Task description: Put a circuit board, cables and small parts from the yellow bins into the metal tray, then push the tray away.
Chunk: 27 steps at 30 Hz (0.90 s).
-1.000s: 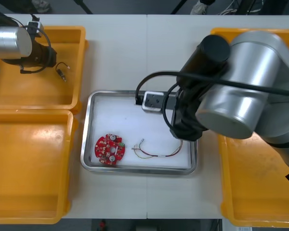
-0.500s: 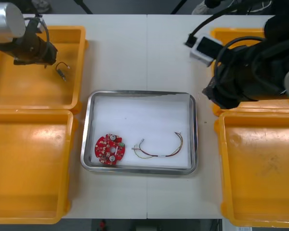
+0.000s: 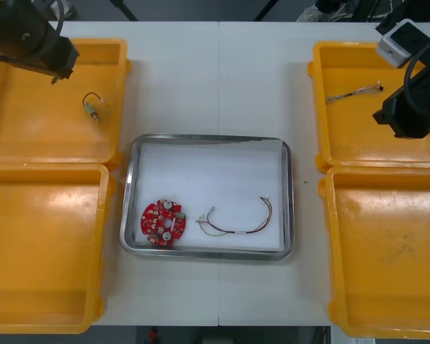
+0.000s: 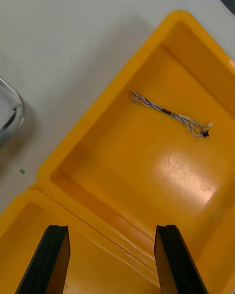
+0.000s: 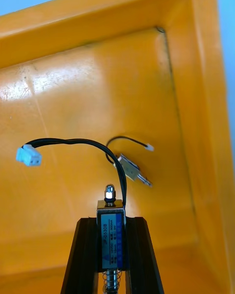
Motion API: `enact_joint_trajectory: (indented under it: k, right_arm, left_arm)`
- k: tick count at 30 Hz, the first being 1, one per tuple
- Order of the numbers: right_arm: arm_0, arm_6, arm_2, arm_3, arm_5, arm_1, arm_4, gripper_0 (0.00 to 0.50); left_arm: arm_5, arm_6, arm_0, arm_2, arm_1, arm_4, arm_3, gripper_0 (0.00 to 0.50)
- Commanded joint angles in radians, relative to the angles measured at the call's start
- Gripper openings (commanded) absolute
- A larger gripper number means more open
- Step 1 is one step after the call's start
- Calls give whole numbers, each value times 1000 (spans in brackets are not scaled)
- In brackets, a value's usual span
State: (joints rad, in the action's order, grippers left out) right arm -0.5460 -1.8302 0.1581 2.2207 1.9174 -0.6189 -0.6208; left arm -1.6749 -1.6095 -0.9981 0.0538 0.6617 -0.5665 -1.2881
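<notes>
Left gripper [image 5: 111, 221]: up over the far left bin [image 3: 43, 132], close to its far wall. Its two fingers are clamped on a small metal part [image 5: 111, 237], which stands upright between them.
Black cable [image 5: 73, 143]: comes off that small metal part, bends over to one side and ends in a pale plug [image 5: 28, 155].
Second metal part [image 3: 92, 109]: lies on the floor of the far left bin with its own thin black wire, apart from the left gripper.
Right gripper [image 4: 111, 230]: over the right side of the table, by the wall where the far right bin [image 3: 358, 140] meets the near right bin [image 3: 387, 258]. Its fingers stand wide apart with nothing between them.
Twisted cable [image 4: 169, 113]: lies alone on the floor of the far right bin. It looks blue and white, but the colours are hard to make out.
Metal tray [image 3: 208, 138]: in the middle of the table between the bins, white inside.
Circuit board [image 3: 163, 223]: round and red, in the tray's near left corner.
Red and yellow cable [image 3: 236, 223]: in the tray, just right of the circuit board.
</notes>
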Motion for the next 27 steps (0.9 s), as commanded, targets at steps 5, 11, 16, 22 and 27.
enact_joint_trajectory:
  k: [5, 11, 16, 22, 27]
  right_arm:
    - [-98, 45, 37, -197, 2, -32, 99, 500]
    - [-172, 55, 37, -352, 2, -32, 153, 500]
    - [-212, 68, 34, -458, 2, -22, 202, 500]
    - [-322, 137, 24, -638, 2, 48, 371, 500]
    - [-430, 239, 24, -800, 2, 91, 447, 500]
  left_arm:
    - [-207, 263, 82, 15, 21, -1, -327, 0]
    - [-245, 477, 145, 103, -8, -46, -502, 0]
    - [-245, 566, 196, 167, -50, -33, -579, 0]
    - [-230, 643, 214, 281, -96, 4, -588, 0]
    - [-181, 658, 246, 334, -117, 19, -583, 0]
